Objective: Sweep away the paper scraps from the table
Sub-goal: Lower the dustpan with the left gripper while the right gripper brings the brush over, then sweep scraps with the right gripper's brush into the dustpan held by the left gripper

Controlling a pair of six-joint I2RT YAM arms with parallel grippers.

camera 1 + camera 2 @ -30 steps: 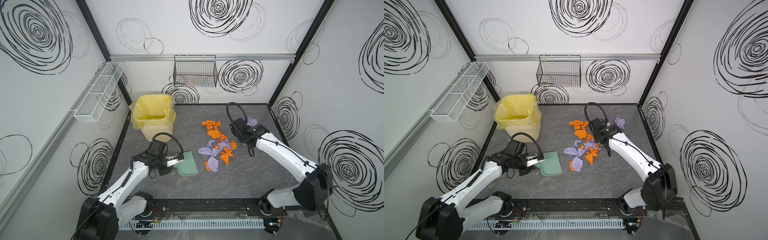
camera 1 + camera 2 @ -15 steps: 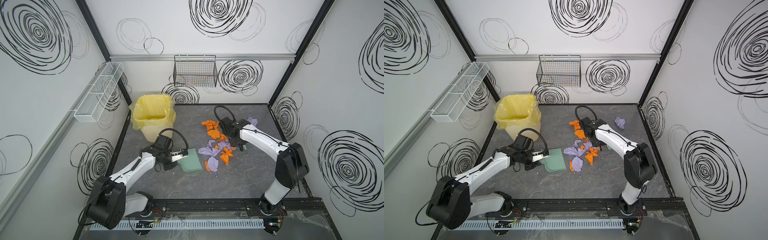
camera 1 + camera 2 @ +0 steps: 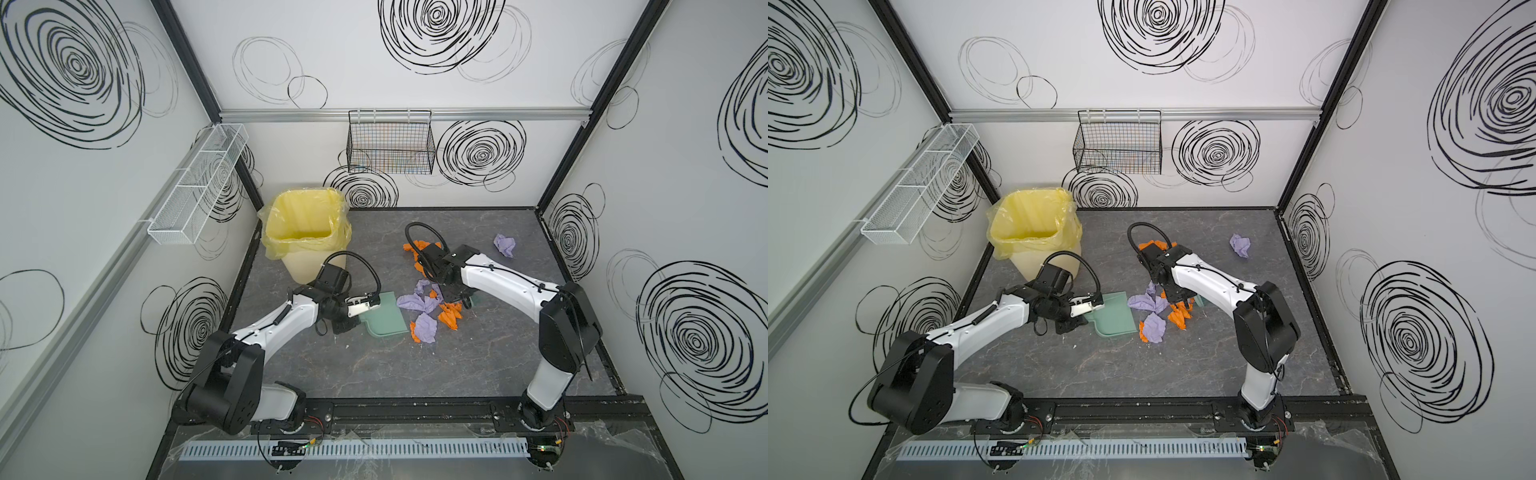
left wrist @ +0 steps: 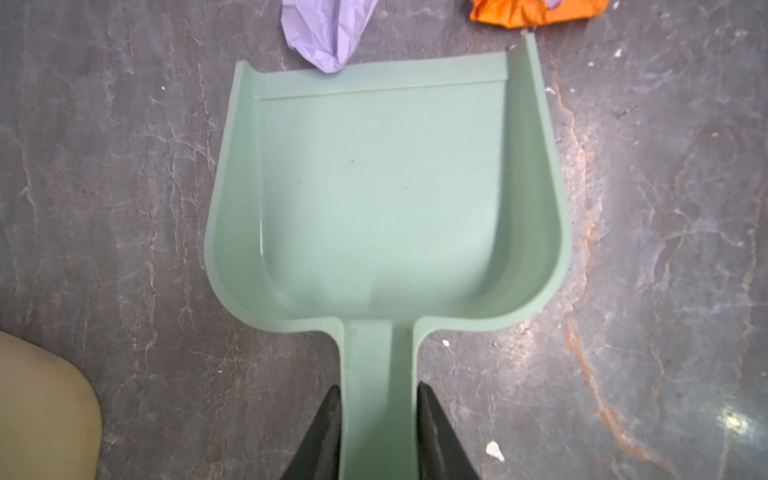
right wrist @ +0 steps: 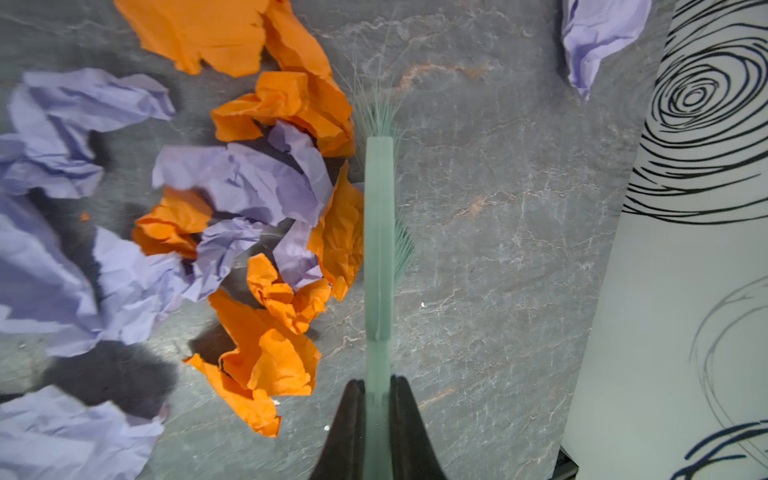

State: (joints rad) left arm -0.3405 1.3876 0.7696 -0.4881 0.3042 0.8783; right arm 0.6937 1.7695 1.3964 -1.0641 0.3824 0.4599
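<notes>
While the yellow-lined bin (image 3: 305, 232) sat back in the left corner, the left hand (image 4: 378, 392) was pinching the handle of the mint dustpan (image 4: 386, 187). The pan lay flat on the tabletop (image 3: 415, 365) with nothing in it yet. Its open lip pointed at the paper scraps (image 5: 249, 187), and one lilac wad (image 4: 328, 37) was just overlapping that edge. The main pile, orange and lilac mixed, was bunched mid-tabletop between the pan and the brush (image 5: 379, 232). The right hand (image 5: 378, 386) was pressed tight on the brush's thin handle. The bristles were down on the surface, touching the orange wads on the side of the pile away from the pan.

So my read: this was the push-into-the-pan stroke. To do it well I'd have kept the bristles low and dragged slow and straight at the lip, since crumpled paper is light and springy and likes to hop over or squirt round the brush ends. The left side needed to hold the lip hard down so nothing slid under. A few orange bits (image 3: 409, 247) sat further back behind the right wrist. One stray lilac wad (image 3: 504, 245) lay well apart off to the right, so both would've needed their own pass.
</notes>
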